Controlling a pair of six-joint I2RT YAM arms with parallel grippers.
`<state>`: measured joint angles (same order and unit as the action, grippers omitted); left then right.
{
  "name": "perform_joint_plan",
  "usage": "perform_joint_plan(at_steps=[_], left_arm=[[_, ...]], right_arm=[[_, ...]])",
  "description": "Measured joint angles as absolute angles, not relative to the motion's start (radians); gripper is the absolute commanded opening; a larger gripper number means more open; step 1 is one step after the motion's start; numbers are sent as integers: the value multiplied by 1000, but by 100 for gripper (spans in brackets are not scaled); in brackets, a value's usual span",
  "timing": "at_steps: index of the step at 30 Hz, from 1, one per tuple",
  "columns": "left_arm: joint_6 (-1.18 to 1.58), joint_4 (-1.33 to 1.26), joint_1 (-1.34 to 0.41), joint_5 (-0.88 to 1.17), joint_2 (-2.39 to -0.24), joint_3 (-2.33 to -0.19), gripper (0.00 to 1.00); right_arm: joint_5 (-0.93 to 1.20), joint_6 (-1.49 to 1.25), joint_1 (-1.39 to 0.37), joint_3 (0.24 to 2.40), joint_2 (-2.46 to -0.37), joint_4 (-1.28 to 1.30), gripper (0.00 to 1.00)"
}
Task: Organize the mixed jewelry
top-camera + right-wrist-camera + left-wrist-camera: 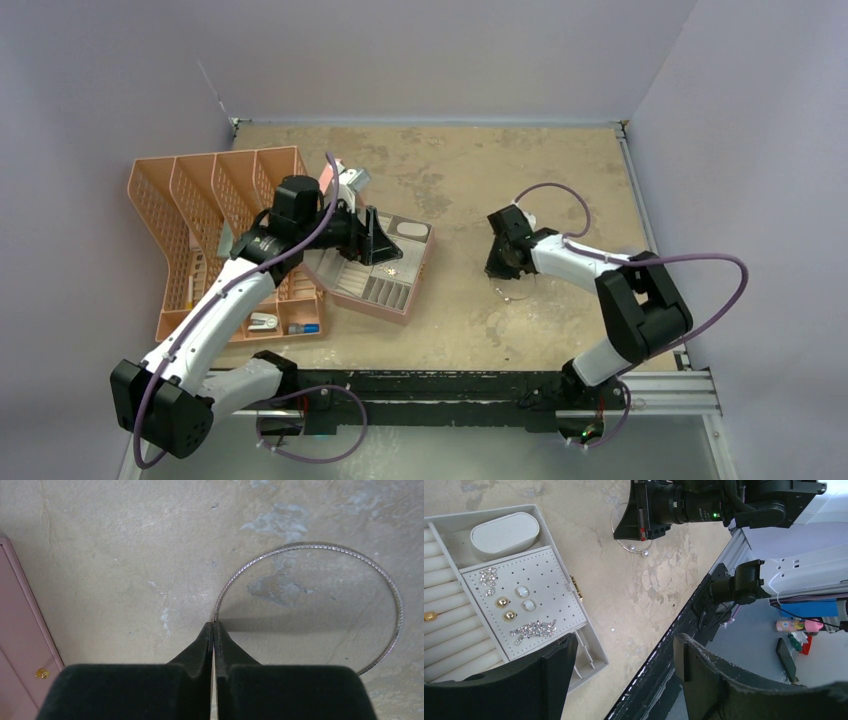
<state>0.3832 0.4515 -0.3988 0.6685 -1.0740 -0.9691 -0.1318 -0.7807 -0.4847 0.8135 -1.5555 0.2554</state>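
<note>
The silvery wire hoop (320, 545) lies on the table at centre right (518, 292). My right gripper (214, 626) is shut on its left rim, fingertips pinching the wire; it also shows in the top view (503, 272). My left gripper (624, 660) is open and empty, hovering over the open jewelry box (596, 655). On the box's perforated pad sit two gold studs (502, 601), two clear studs (522, 591) and sparkly pieces (534, 629). A gold ring (429, 615) sits in the ring rolls.
A pink mesh organizer (200, 190) stands at the left, with a white clip (264, 322) and a blue-capped tube (304, 328) in its front part. A white oval cushion (504, 532) fills the box's top compartment. The black table rail (450, 385) runs along the near edge.
</note>
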Motion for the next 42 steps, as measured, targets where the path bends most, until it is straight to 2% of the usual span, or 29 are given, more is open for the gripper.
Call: perform_joint_plan(at_steps=[8,18,21,27,32,42], left_arm=[[401,448,-399,667,-1095,-967,69],[520,392,-399,694,-1126,-938,66],[559,372,-399,701,-1136,-937,66],[592,353,-400,700,-1137,-937,66],[593,353,-400,699,-1137,-937,65],[592,356,-400,688,-1143,-936,65]], right_arm=[[-173,-773,-545,832,-1552,265,0],[-196,-772,-583,791,-1304,164,0],[-211,-773,-584,788,-1292,173,26],[-246,-790,-584,800,-1393,310,45],[-248,-783,-585,798,-1419,361,51],[-241,-730,-593,797,-1507,296,51]])
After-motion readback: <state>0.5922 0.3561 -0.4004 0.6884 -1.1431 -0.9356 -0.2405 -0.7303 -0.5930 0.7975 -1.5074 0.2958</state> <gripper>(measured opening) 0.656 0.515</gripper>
